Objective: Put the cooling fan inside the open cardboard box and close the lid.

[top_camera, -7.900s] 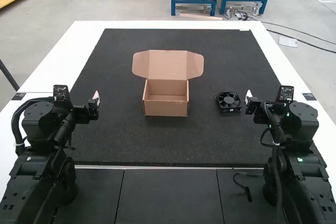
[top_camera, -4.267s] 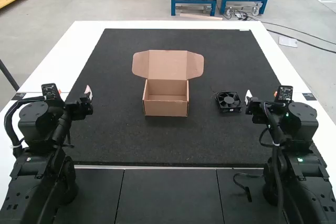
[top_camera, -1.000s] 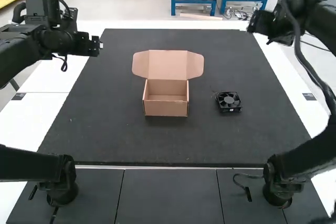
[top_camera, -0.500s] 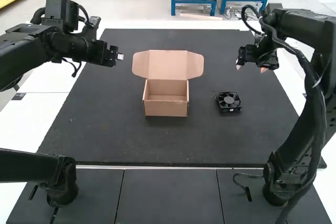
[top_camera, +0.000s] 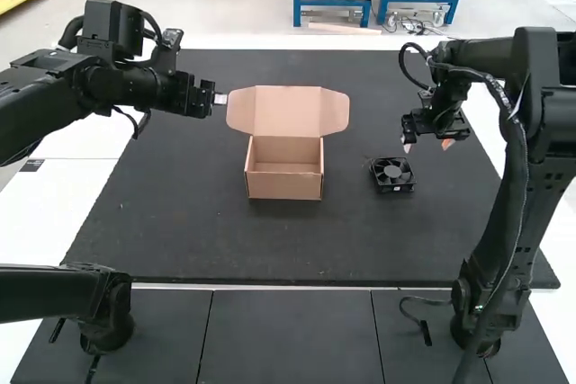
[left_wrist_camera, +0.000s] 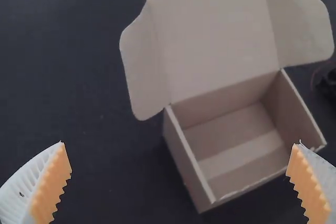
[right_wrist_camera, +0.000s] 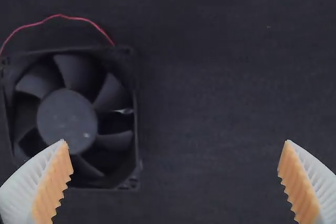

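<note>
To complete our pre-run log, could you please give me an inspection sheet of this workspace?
Surface: black textured mat, lying flat.
Job's things: small brown cardboard box upright mid-mat, its lid folded back, inside empty; square black cooling fan flat on the mat to the box's right, apart from it.
Clutter: nothing seen.
Grippers: left gripper open, in the air beside the lid's left flap; right gripper open, in the air near the fan, touching nothing.
Cables: thin red wire curving off the fan.
Surroundings: white table bordering the mat.
</note>
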Controlling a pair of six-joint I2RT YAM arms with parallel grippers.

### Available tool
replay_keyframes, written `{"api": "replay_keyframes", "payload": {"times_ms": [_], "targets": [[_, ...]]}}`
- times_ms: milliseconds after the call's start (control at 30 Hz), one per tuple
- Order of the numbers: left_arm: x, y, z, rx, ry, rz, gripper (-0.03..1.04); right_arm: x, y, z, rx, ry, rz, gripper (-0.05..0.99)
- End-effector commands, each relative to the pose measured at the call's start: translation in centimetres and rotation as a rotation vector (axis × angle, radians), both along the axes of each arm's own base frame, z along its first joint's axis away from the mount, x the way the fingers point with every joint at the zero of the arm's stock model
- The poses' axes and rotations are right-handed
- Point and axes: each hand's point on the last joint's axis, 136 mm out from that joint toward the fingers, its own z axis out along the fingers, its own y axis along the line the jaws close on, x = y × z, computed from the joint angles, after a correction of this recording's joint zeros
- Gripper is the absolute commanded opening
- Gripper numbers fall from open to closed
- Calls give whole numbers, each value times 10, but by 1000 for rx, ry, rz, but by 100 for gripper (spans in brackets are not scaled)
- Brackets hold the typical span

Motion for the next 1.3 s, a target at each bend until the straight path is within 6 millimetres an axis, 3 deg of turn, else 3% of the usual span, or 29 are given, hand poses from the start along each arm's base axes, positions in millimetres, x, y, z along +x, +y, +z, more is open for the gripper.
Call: {"api": "replay_keyframes", "payload": {"times_ms": [0,233,700,1267], "targets": [[-1,-3,15,-28,-31,-3,97,8,-5,1,-48,9,45,90],[1,-3,20,-32,-42,3,97,-2,-10,-16,-57,113,45,90],[8,4,28,-42,-61,33,97,-26,-4,-29,-16,204,21,90],[9,10,32,-42,-65,51,97,-25,3,-43,9,210,-27,89]]}}
